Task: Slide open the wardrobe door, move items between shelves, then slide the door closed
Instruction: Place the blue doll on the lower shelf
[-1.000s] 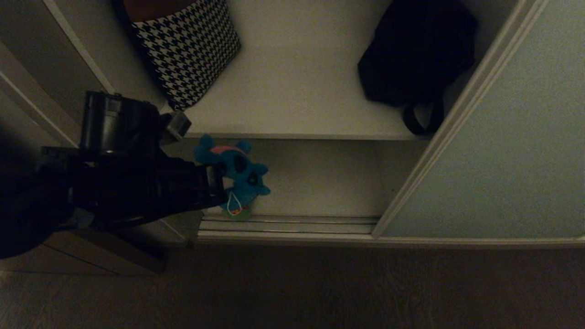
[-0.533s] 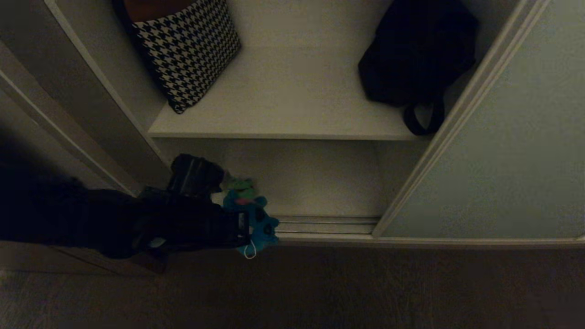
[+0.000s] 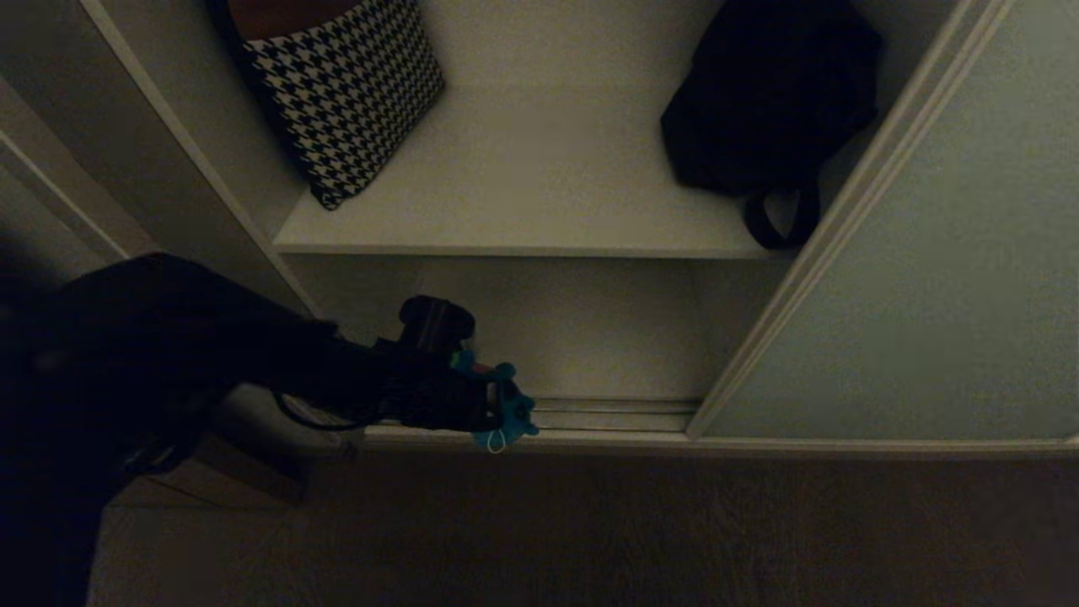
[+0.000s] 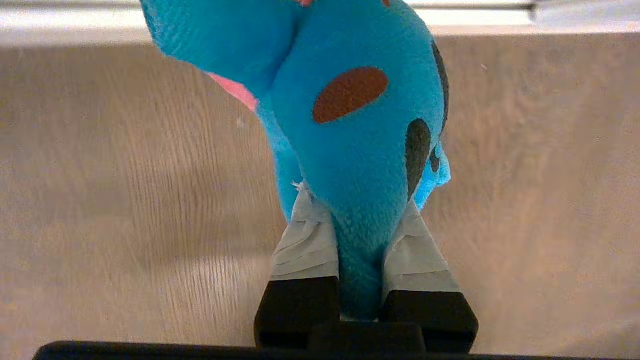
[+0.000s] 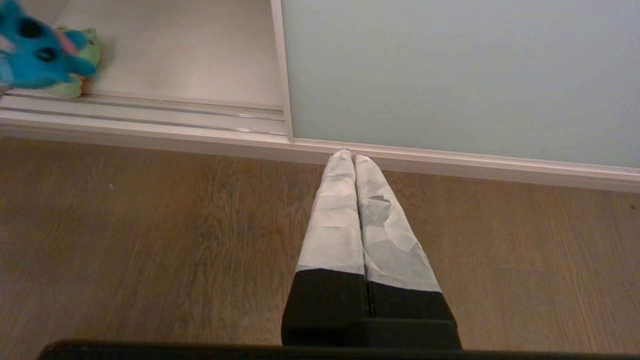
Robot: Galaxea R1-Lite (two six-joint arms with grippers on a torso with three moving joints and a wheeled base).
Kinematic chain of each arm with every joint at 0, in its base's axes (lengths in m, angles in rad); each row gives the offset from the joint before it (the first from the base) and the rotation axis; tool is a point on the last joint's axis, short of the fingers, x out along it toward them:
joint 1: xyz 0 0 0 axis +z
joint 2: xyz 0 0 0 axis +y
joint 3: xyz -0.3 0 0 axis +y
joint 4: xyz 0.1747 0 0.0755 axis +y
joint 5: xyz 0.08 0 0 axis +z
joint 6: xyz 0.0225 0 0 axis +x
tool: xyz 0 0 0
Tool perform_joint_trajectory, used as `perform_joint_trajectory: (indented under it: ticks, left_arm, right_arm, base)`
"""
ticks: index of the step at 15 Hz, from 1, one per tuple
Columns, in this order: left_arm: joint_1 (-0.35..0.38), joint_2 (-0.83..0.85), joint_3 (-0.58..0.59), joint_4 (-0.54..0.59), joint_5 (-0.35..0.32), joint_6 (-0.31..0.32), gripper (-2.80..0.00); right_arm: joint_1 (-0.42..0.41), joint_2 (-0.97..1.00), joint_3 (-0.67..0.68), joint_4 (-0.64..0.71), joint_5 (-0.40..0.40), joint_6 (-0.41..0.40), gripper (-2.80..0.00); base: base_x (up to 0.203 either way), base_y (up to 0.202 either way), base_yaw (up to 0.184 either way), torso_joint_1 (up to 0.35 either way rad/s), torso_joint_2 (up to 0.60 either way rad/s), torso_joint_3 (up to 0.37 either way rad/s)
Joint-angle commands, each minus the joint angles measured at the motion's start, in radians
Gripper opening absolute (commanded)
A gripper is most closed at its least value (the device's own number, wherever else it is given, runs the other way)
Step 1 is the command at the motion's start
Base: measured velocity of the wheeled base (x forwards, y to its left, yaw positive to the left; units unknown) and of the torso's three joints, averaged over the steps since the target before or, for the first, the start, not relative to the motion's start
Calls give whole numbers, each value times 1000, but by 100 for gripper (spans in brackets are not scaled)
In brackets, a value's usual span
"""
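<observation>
My left gripper (image 3: 497,415) is shut on a teal-blue plush toy (image 3: 516,411) low at the front of the open wardrobe, by the floor track. In the left wrist view the taped fingers (image 4: 306,235) pinch the toy (image 4: 350,125) over the wood floor; its red cheek patch shows. The lower shelf (image 3: 590,337) lies just behind it, the upper shelf (image 3: 539,185) above. The sliding wardrobe door (image 3: 910,278) stands slid to the right. My right gripper (image 5: 351,158) is shut and empty, low over the floor before that door (image 5: 450,75); it sees the toy (image 5: 35,55) too.
A houndstooth cushion (image 3: 346,93) and a black bag (image 3: 767,101) sit on the upper shelf. A green plush (image 5: 75,87) lies on the lower shelf (image 5: 190,50) behind the teal one. The door tracks (image 3: 607,417) run along the wardrobe's front, with wood floor (image 3: 590,531) before them.
My left arm has come down and to the right with the plush toy, from the upper shelf's front edge to the floor track. The grip has stayed shut.
</observation>
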Motion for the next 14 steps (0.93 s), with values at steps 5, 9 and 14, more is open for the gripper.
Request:
perform_joint_trajectory:
  ticks: [5, 9, 14]
  left_arm:
    - [34, 280, -216, -52, 0, 77, -280]
    - [45, 396, -343, -155, -12, 134, -280]
    - [71, 487, -397, -339, -54, 224, -280]
  right_arm:
    - [0, -2, 0, 0, 0, 0, -280]
    - [0, -2, 0, 0, 0, 0, -280]
    - [0, -2, 0, 0, 0, 0, -280]
  base:
    - [0, 0, 0, 0, 0, 0]
    - [0, 0, 0, 0, 0, 0]
    - [0, 0, 0, 0, 0, 0]
